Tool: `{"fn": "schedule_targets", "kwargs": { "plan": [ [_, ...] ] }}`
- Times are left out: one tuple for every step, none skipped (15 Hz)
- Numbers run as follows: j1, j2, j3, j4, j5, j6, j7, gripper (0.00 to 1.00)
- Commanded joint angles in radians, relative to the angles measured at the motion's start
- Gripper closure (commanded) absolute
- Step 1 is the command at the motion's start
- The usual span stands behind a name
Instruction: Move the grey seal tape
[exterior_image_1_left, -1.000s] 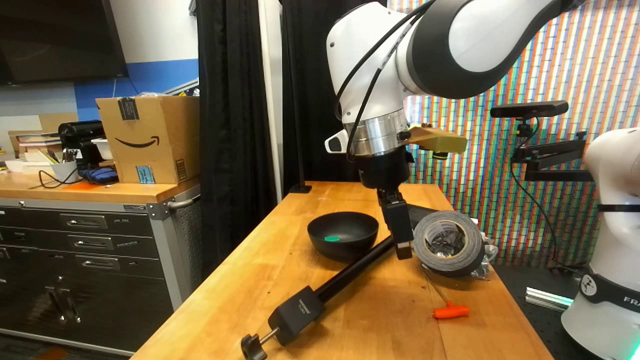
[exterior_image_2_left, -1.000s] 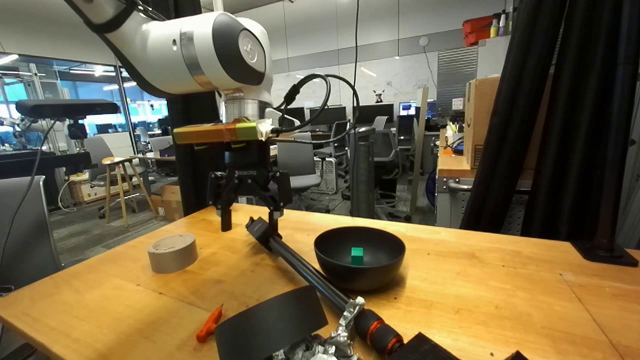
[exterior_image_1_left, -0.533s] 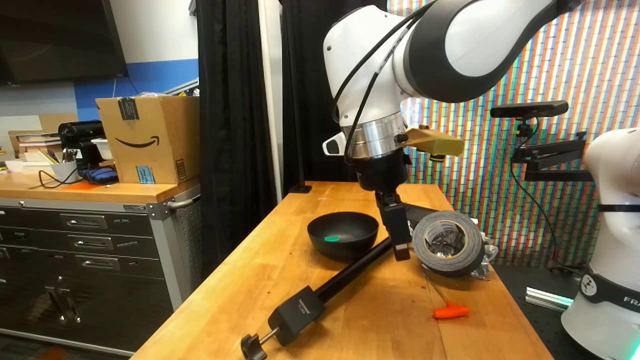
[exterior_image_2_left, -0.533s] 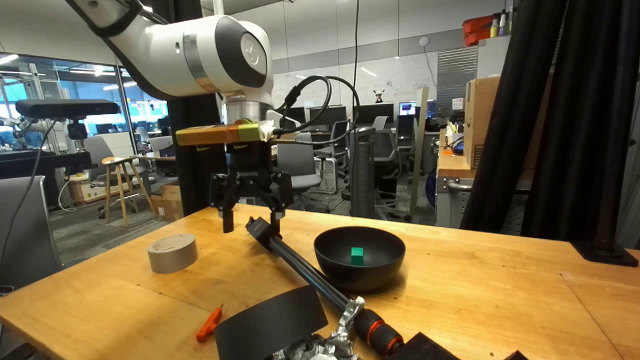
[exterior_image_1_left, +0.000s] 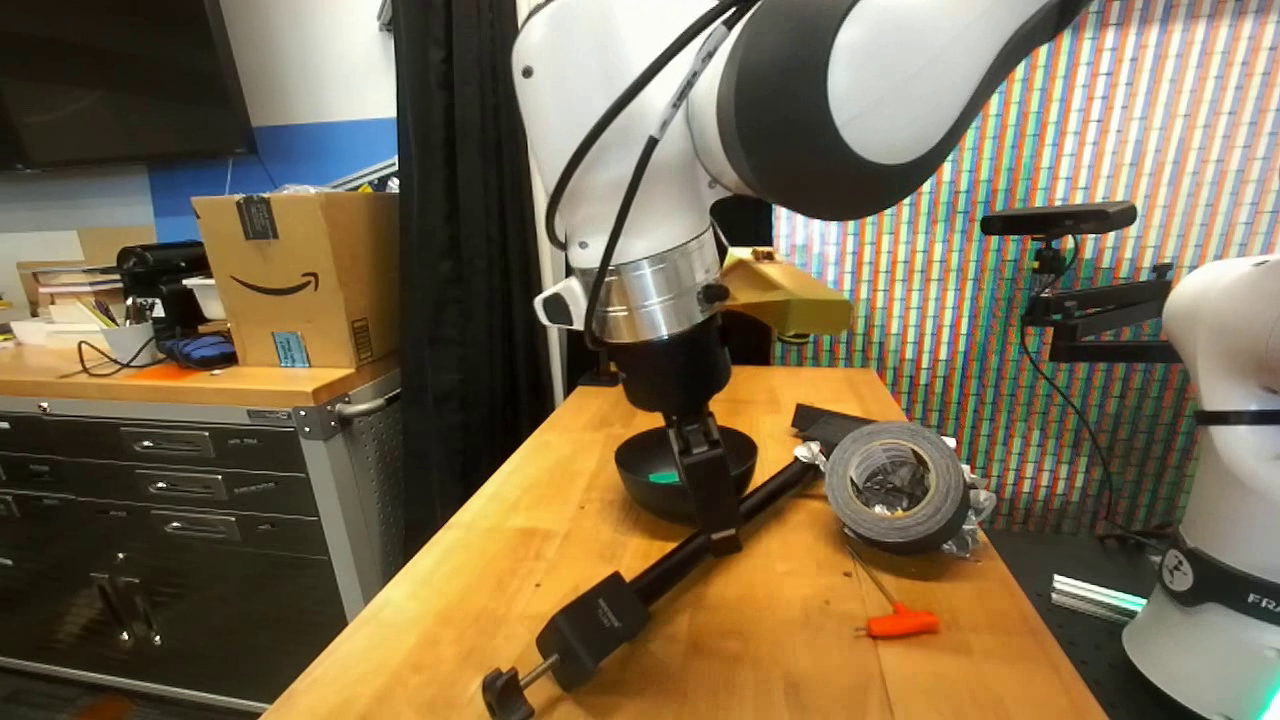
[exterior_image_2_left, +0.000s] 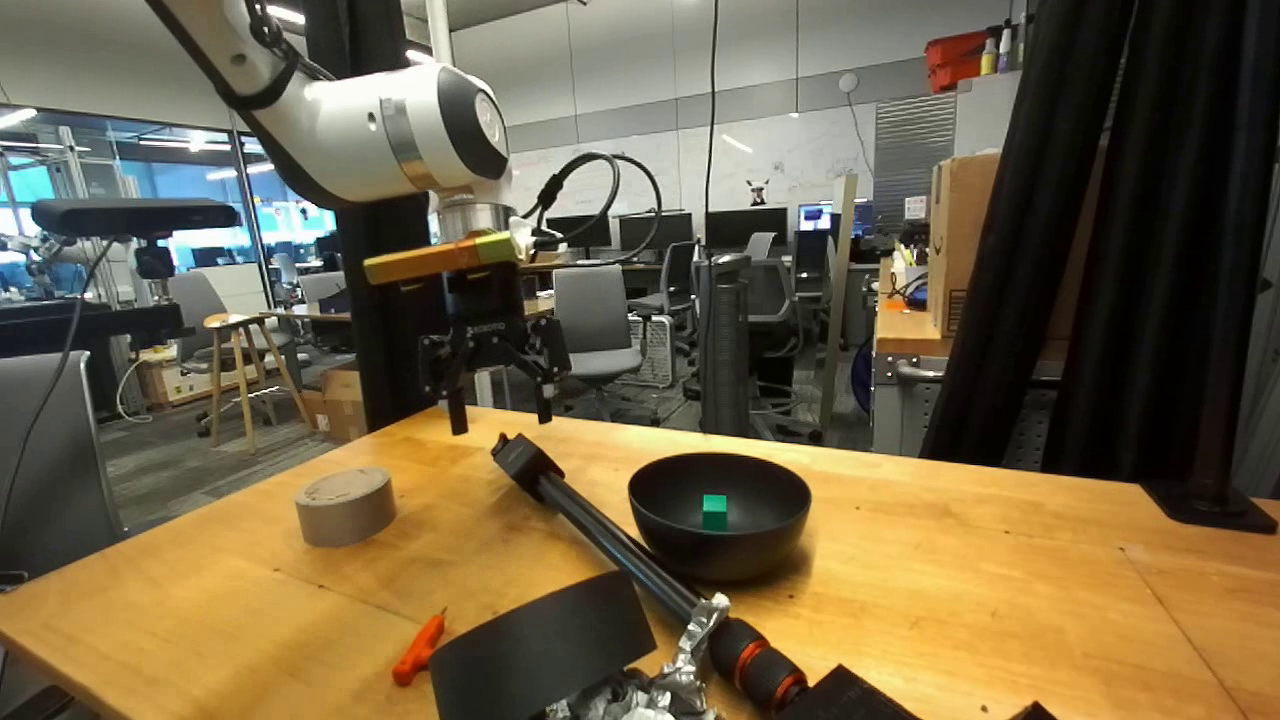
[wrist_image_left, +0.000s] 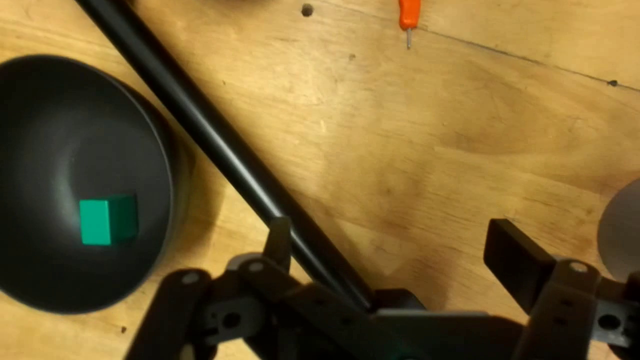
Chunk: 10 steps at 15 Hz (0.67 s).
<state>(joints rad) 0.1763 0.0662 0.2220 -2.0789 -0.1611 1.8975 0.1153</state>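
The grey seal tape (exterior_image_2_left: 345, 507), a grey roll with a lighter top, lies flat at the table's left part in an exterior view. Part of it shows at the right edge of the wrist view (wrist_image_left: 620, 227). My gripper (exterior_image_2_left: 502, 420) is open and empty, in the air behind and to the right of the tape. In an exterior view the gripper (exterior_image_1_left: 725, 540) hangs in front of the black bowl, over the black pole. In the wrist view the gripper (wrist_image_left: 390, 227) spans part of the black pole, and the tape lies beyond its right finger.
A black clamp pole (exterior_image_2_left: 620, 550) crosses the table beside the black bowl (exterior_image_2_left: 720, 560), which holds a green cube (exterior_image_2_left: 714, 512). An orange-handled tool (exterior_image_1_left: 903, 625) lies near a larger black tape roll (exterior_image_1_left: 948, 495) standing on its edge by crumpled foil (exterior_image_2_left: 690, 650).
In an exterior view my arm has moved left and lower, now in front of the bowl. The hand has turned slightly and moved farther back in the opposite view. The tape has not moved.
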Motion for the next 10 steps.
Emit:
{"fn": "schedule_targets", "kwargs": {
  "plan": [
    [0.06, 0.136, 0.017, 0.19, -0.052, -0.089, 0.052, 0.0],
    [0.075, 0.16, 0.018, 0.224, -0.05, -0.105, 0.063, 0.0],
    [0.089, 0.182, 0.017, 0.254, -0.05, -0.116, 0.072, 0.0],
    [0.103, 0.205, 0.016, 0.287, -0.048, -0.128, 0.084, 0.0],
    [0.117, 0.227, 0.014, 0.319, -0.044, -0.141, 0.101, 0.0],
    [0.131, 0.246, 0.013, 0.349, -0.044, -0.153, 0.122, 0.0],
    [0.144, 0.263, 0.009, 0.373, -0.048, -0.166, 0.147, 0.0],
    [0.155, 0.28, 0.008, 0.399, -0.043, -0.179, 0.163, 0.0],
    [0.167, 0.297, 0.009, 0.424, -0.036, -0.189, 0.181, 0.0],
    [0.18, 0.312, 0.008, 0.446, -0.039, -0.2, 0.199, 0.0]
  ]
}}
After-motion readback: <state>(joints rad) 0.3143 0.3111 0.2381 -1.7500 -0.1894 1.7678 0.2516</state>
